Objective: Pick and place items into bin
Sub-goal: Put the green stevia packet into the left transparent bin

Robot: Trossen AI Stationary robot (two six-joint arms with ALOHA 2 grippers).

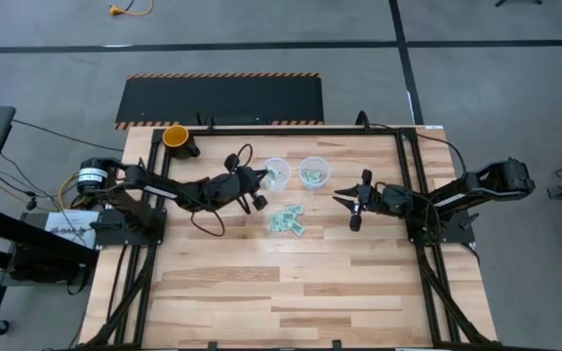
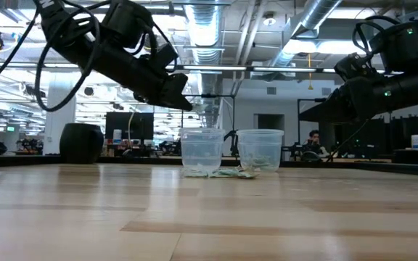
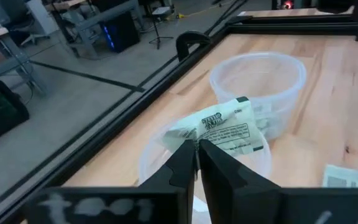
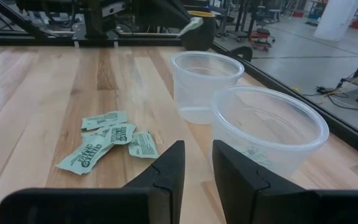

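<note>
packet [image 3: 224,129] – pinched in left pincer [image 3: 197,149], held above left clear cup [image 3: 166,155] | progress: some pkts in right clear cup [image 1: 313,173], small pile [image 1: 287,220] left on tabletop [image 1: 291,292] | right pincer [image 1: 357,202] – slightly open, empty, beside cups

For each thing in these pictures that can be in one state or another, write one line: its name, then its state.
left gripper: shut on a packet, above the left clear cup
packet: held, off the table
left clear cup: upright, open-topped
right clear cup: upright, some packets inside
loose packets: lying on the table
right gripper: open, empty
orange cup: upright
</note>
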